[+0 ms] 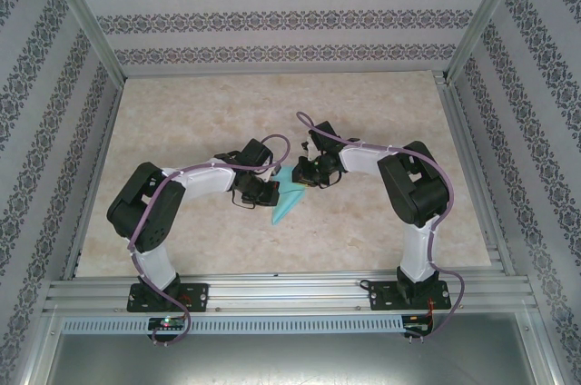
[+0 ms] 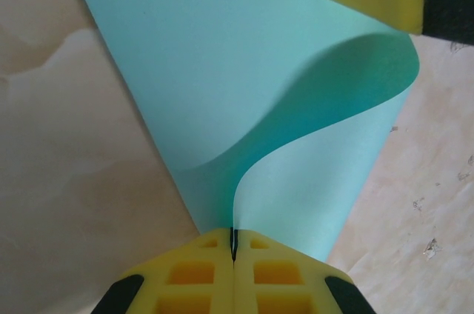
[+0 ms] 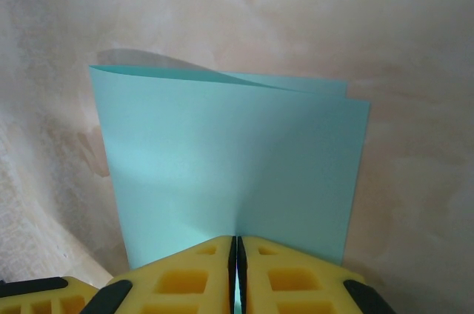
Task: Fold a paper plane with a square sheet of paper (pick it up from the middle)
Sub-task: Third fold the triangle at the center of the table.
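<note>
The pale marble-patterned table (image 1: 182, 103) lies inside an aluminium frame with patterned walls, and much of its surface is bare around the two arms. They meet over the middle of the table with the square sheet of paper (image 1: 289, 196) between them, and it seems to rest on the surface with only a flap raised.

The left gripper (image 2: 233, 244) has its jaws closed on one edge of the sheet, which curves up from them in a soft S-shape. The right gripper (image 3: 237, 244) is at the paper with its jaws slightly open. In its view the sheet is bent in two and the far edges do not match exactly.

I judge this to be the first centre fold, not yet creased. The next move calls for matching the two edges, then lowering the flap and pressing the fold flat. The walls are well apart, but the two grippers are near each other, so that is the tight place.
</note>
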Action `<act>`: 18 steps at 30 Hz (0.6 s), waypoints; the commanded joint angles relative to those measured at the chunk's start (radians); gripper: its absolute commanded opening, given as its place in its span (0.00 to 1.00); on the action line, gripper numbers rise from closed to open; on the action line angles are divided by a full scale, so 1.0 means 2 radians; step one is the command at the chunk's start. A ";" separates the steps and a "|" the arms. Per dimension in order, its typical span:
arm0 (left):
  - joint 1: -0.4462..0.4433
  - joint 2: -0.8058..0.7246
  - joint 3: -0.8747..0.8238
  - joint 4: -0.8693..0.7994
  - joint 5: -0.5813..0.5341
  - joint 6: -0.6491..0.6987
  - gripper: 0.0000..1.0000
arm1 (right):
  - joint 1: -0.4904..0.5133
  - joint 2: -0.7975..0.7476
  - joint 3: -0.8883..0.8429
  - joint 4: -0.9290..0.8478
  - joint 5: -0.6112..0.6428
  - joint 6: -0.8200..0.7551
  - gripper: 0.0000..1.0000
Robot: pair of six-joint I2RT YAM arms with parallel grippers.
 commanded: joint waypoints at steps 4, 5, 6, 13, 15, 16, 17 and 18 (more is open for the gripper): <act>0.005 0.007 0.001 0.012 0.011 0.005 0.07 | 0.006 0.020 -0.002 -0.028 0.018 -0.009 0.14; 0.005 0.005 0.002 0.014 0.015 0.004 0.08 | 0.006 0.020 -0.002 -0.028 0.018 -0.009 0.14; 0.005 0.004 0.003 0.014 0.018 0.003 0.08 | 0.006 0.020 -0.002 -0.028 0.018 -0.009 0.14; 0.005 0.004 0.012 0.003 0.011 0.007 0.09 | 0.006 0.022 -0.004 -0.025 0.018 -0.006 0.14; 0.005 0.007 0.011 -0.002 0.003 0.007 0.09 | 0.006 0.022 -0.005 -0.025 0.019 -0.006 0.14; 0.005 0.009 0.009 -0.001 0.002 0.007 0.09 | 0.007 0.022 -0.005 -0.025 0.019 -0.006 0.14; 0.005 0.011 0.007 0.000 0.003 0.007 0.09 | 0.006 0.022 -0.005 -0.025 0.018 -0.006 0.14; 0.005 0.013 0.005 0.002 0.003 0.007 0.09 | 0.006 0.022 -0.005 -0.025 0.018 -0.006 0.15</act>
